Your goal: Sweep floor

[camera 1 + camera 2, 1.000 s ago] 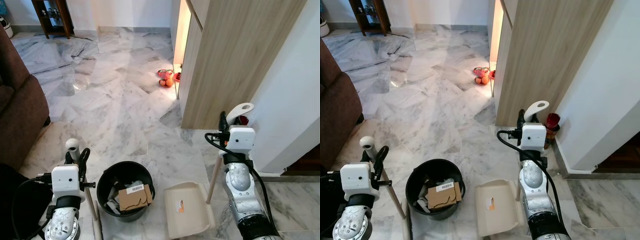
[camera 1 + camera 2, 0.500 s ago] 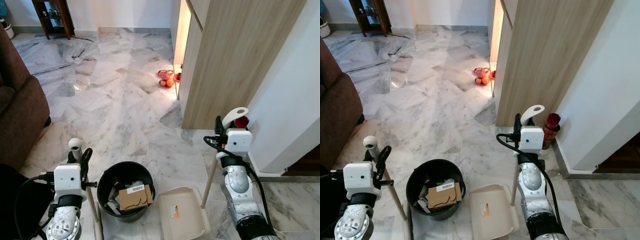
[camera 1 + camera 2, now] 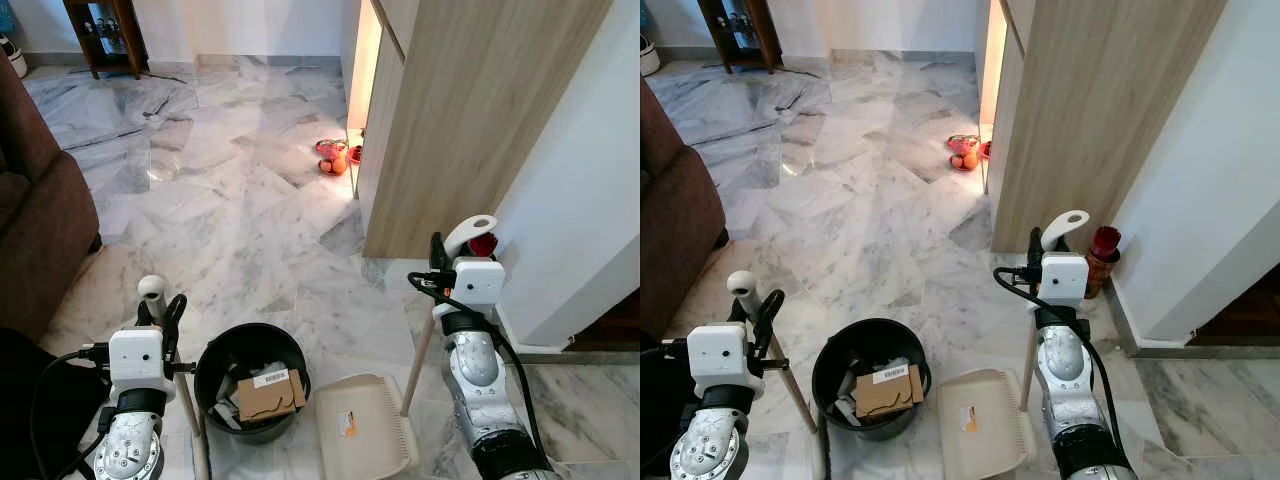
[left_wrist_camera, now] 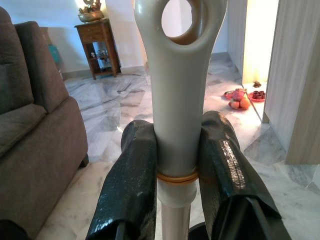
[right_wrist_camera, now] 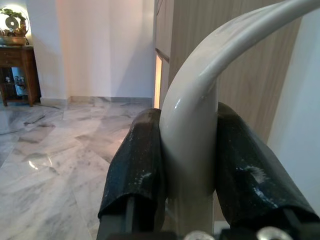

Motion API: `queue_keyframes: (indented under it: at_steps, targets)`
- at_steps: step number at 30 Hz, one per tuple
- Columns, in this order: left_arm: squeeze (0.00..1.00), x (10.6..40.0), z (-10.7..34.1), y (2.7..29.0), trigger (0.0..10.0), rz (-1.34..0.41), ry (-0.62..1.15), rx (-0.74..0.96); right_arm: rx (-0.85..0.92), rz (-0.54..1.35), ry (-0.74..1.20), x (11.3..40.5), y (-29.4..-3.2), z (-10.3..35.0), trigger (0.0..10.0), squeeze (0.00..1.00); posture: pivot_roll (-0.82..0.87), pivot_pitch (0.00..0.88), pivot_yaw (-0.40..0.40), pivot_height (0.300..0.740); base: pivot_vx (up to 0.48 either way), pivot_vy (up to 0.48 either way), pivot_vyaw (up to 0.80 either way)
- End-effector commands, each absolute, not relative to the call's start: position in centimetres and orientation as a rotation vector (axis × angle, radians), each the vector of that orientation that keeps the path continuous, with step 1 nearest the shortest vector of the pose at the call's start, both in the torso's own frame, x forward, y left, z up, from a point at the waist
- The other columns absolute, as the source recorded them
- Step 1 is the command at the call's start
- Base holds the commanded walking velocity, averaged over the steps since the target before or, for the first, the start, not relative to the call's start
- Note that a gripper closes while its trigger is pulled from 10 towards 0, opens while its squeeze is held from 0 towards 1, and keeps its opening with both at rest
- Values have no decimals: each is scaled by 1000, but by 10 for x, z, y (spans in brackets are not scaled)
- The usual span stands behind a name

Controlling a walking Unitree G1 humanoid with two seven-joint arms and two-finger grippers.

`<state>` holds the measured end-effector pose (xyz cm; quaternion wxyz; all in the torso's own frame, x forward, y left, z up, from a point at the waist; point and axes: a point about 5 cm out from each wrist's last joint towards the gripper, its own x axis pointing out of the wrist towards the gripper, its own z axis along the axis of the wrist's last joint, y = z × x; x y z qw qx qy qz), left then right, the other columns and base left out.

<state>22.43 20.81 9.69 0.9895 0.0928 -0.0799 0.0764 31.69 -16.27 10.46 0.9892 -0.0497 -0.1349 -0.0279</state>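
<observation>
Two jaws are clamped: left gripper (image 4: 175, 165) on the upright grey broom handle (image 4: 176, 90), right gripper (image 5: 187, 165) on the cream long-handled dustpan (image 3: 365, 435), lying beside the black round bin (image 3: 250, 375).

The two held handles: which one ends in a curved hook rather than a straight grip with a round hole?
The dustpan handle in the right end effector; the broom handle in the left end effector has the hole.
</observation>
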Motion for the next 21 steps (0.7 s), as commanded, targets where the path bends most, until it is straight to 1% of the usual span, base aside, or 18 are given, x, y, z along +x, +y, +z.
queue_keyframes:
  at_steps: [1, 21]
  targets:
    - [0, 225, 100, 205, 10000, 134, -188, 189, -87, -62, -313, 321, -163, 113, 10000, 0, 57, 54, -22, 740, 0, 0, 0]
    - [0, 226, 101, 205, 10000, 133, -191, 192, -96, -77, -323, 323, -168, 117, 10000, 0, 57, 51, -23, 740, 0, 0, 0]
